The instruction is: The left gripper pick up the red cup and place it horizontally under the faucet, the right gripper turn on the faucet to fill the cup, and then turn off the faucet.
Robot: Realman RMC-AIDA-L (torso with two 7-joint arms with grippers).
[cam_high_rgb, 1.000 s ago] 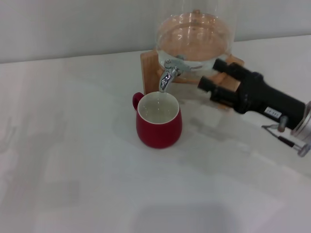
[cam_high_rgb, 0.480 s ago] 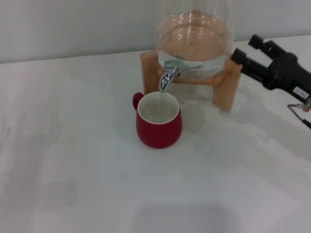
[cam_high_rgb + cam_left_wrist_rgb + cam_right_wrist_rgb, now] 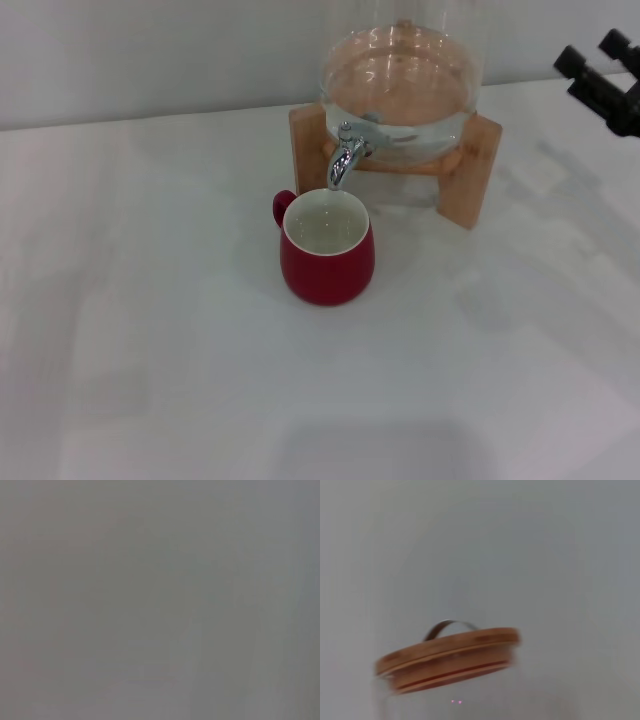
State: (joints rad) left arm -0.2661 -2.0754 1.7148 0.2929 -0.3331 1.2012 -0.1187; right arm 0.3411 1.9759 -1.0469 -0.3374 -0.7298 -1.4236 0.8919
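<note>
The squat dark red ceramic cup (image 3: 327,251) with its white inside stands upright on the pale surface (image 3: 180,340), near the middle of the scene. Its small loop handle points to the far left, and its mouth lies directly below the downward spout of the small shiny chrome faucet (image 3: 346,154). The inside of the cup looks pale and glossy; whether it holds water cannot be told for certain.

The faucet juts from the near side of a round clear glass water jar (image 3: 400,85), which sits in a light wooden stand (image 3: 470,180) just beyond the cup. The stand's legs rest on the surface to the left and right of the spout. From the right wrist view, the jar's round wooden lid (image 3: 447,657) with a thin metal loop handle shows against a plain grey wall.

The right end effector (image 3: 598,68), a black two-fingered claw, is at the far right edge of the scene, well apart from the faucet and the jar, holding nothing. Its two fingers are spread, with a clear gap between them.

The left end effector does not appear from the head camera, and its wrist camera shows only a blank grey field.
</note>
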